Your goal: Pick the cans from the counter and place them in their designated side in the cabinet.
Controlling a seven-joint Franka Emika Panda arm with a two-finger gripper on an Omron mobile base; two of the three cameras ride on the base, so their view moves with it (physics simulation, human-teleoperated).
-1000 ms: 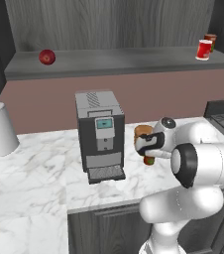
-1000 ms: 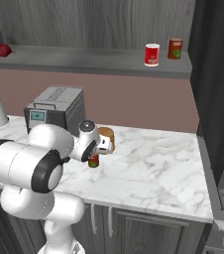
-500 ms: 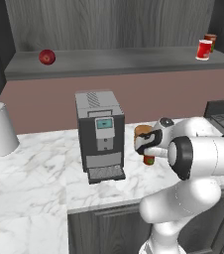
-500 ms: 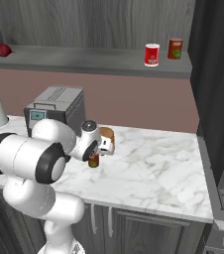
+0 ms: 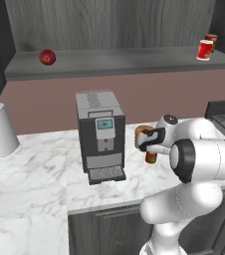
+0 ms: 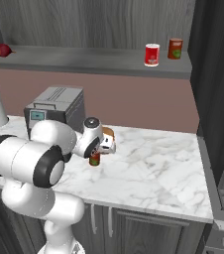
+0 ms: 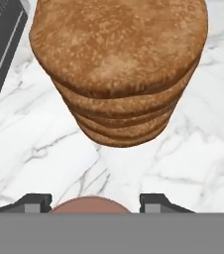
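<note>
Since a second ago the arm's elbow has kept about the same place and size at lower right of the left base view, and the gripper [image 5: 151, 149] has stayed over the same spot on the counter [image 5: 30, 184], beside the coffee machine [image 5: 100, 137].

At centre right of the left base view the hand sits on a small dark red can with a green label [image 5: 151, 157], which stands upright on the marble just right of the coffee machine. Seen from the right base view, that can [image 6: 94, 158] pokes out below the gripper [image 6: 96, 151] at centre left, its base on the worktop. Along the bottom of the hand view, the two dark fingertips [image 7: 33, 203] flank the can's round reddish top [image 7: 90, 205], close on either side; the fingers are not yet closed on it.

Just beyond the can, a stack of tan flat discs [image 7: 119, 69] takes up the top half of the hand view, resting on the marble.

Up on the cabinet [image 6: 84, 59] shelf, a bright red can with a white rim [image 6: 152, 54] and a darker red-brown can [image 6: 175, 48] stand side by side at upper right of the right base view. A round red fruit [image 5: 47, 57] lies at upper left of the left base view. A white paper-towel roll [image 5: 1, 130] stands at the far left of the counter.
</note>
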